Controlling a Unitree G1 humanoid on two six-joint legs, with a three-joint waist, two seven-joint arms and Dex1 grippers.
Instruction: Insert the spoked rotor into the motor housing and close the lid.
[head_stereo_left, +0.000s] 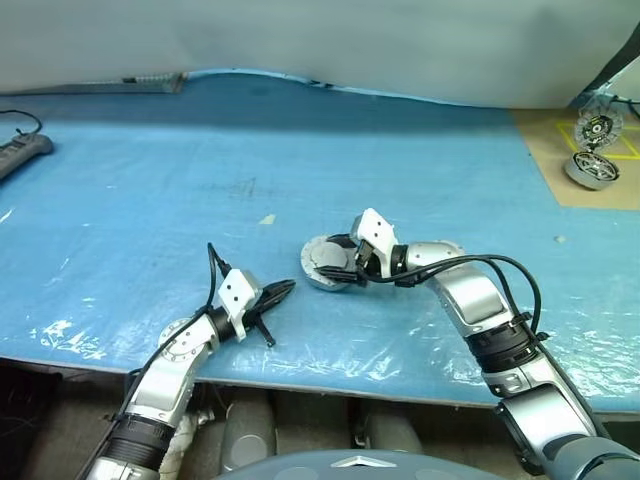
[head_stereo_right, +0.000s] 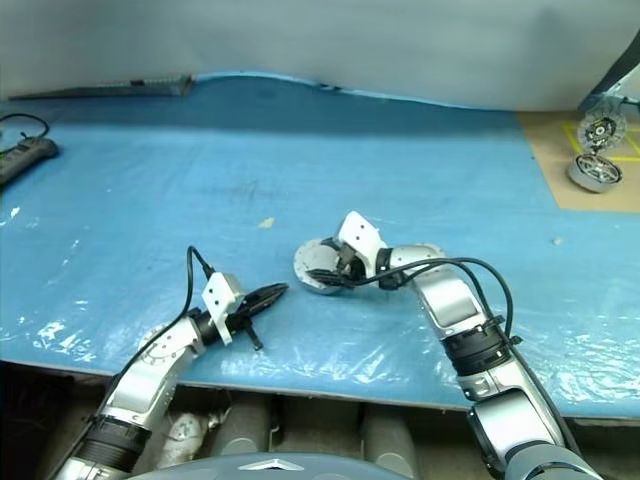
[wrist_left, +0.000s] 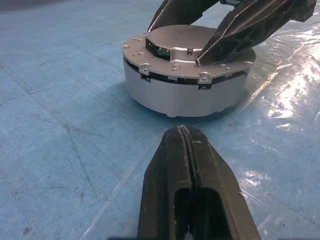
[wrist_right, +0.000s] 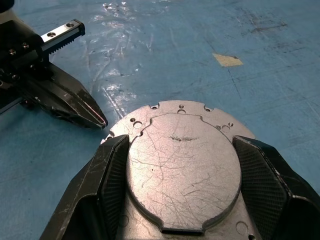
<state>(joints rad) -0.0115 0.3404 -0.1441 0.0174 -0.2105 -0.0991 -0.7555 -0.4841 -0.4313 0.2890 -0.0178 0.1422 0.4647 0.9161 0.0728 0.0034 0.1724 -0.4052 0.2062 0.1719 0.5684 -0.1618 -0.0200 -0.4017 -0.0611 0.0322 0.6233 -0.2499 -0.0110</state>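
My right gripper (wrist_right: 182, 172) sits over the housing (wrist_left: 186, 92), which rests on the blue table (head_stereo_left: 150, 200) with its lid (wrist_right: 182, 167) down flat on top; my two right fingers (wrist_right: 107, 185) are spread and straddle the raised centre of the lid, one on each side, their pads lying against or just beside its edge, though I cannot tell whether they press it. The lid's plain grey face, scratched, fills the space between them, and its flange with small holes shows beyond my fingertips. The rotor cannot be seen with the lid closed. My left gripper (wrist_left: 186, 135) is pressed shut with nothing between its fingers, the two black tips meeting in a thin seam; it hovers low over the table and points at the housing's side wall, which stands just ahead of the tips, near but apart. From my right wrist, the left fingers (wrist_right: 75, 105) lie just beside the lid's flange, off to one side of my right fingertips. Past the lid, a small beige scrap (wrist_right: 227, 60) lies on the table. Well away from both grippers, a second motor (head_stereo_left: 592, 170) sits on a brown board (head_stereo_left: 545, 150), its finned lid (head_stereo_left: 598, 128) raised
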